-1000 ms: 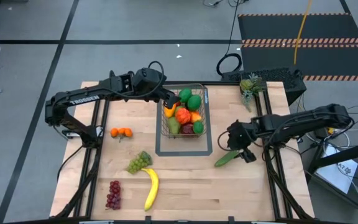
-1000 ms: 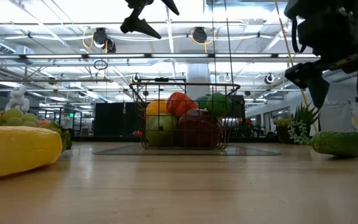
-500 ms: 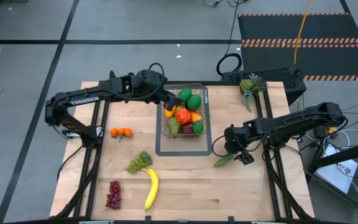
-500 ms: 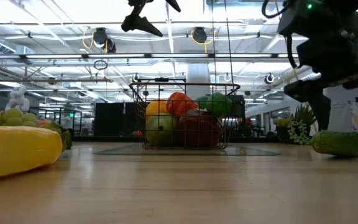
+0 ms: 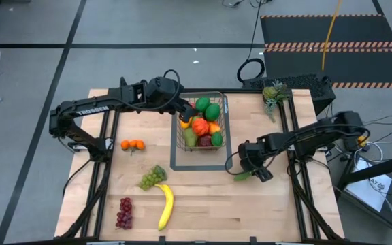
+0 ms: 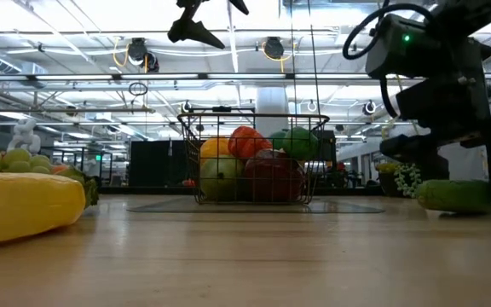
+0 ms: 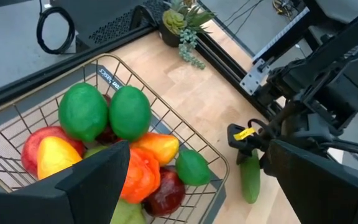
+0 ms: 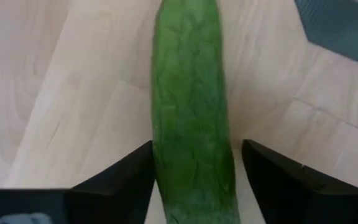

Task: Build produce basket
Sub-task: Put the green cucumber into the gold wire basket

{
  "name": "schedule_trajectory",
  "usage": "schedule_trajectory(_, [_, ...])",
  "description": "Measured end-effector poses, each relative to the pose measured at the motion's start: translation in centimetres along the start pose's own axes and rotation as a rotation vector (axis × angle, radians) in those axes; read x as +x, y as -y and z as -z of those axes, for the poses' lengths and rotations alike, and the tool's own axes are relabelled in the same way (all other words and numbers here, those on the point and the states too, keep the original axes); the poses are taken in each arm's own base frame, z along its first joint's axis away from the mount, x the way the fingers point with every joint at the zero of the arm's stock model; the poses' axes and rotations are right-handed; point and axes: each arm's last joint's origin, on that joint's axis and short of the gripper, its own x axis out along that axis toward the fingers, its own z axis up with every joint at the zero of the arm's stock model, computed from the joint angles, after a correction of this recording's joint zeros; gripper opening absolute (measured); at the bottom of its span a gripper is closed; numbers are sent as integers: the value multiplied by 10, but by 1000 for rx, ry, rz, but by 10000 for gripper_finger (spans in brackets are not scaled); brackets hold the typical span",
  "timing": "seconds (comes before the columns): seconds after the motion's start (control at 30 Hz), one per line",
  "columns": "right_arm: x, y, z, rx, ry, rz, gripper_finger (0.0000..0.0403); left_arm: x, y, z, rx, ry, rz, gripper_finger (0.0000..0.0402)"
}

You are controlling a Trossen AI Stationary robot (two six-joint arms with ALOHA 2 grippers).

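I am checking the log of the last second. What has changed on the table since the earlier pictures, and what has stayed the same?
The right gripper has moved toward the basket and come down over the cucumber. Its fingers now stand on both sides of it and are narrowing, with a gap still visible, so it is not yet gripped. The cucumber lies on the table as before. The left gripper stays open above the basket; the other fruits have not moved.

Bare table (image 5: 203, 197) beside banana (image 5: 165, 207)
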Motion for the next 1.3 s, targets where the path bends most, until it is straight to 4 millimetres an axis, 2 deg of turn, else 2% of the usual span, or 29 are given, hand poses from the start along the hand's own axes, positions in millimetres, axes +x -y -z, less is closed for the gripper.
schedule_trajectory(0.23, [1,1,-1,14,7,2,164,0,0,0,16,-10,14,381])
schedule_trajectory(0.37, [-4,0,-3,58,42,11,142,0,0,0,25,-11,14,381])
schedule_trajectory(0.57, [-23,-4,-8,168,132,26,150,0,0,0,36,-19,23,381])
schedule_trajectory(0.87, [-63,-20,-25,272,280,15,147,-17,-2,-5,115,18,40,381])
schedule_trajectory(1.03, [-84,-33,-45,341,359,-14,149,-32,-8,-10,159,44,39,381])
schedule_trajectory(1.3, [-120,-48,-71,506,508,35,146,-71,-15,-9,173,59,29,381])
